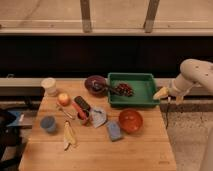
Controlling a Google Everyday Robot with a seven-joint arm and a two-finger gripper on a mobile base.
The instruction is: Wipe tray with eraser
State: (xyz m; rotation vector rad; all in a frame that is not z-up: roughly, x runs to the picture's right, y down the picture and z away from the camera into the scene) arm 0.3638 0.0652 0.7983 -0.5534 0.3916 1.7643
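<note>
- My pincer [161, 93] hung just off the right rim of the tray, over the table's right edge, its 2 fingers spread wide and holding nothing.
- My white arm [194, 74] came in behind it from the right.
- The green tray [144, 98] sat at the back right of the wooden table [100, 152], with a dark reddish cluster [124, 89] in its left part.
- A dark purple bowl [93, 83] sat against the tray's left rim.
- An orange bowl [130, 120] stood just in front of the tray, with a blue sponge [114, 131] beside it.
- The black eraser [82, 103] lay on the table left of the tray, well apart from my pincer, near an apple [63, 99].
- A red-handled tool [80, 113] lay just beside the eraser.
- At the far left stood a white cup [49, 86] and a blue cup [48, 123], with a banana peel [69, 136] near the front.
</note>
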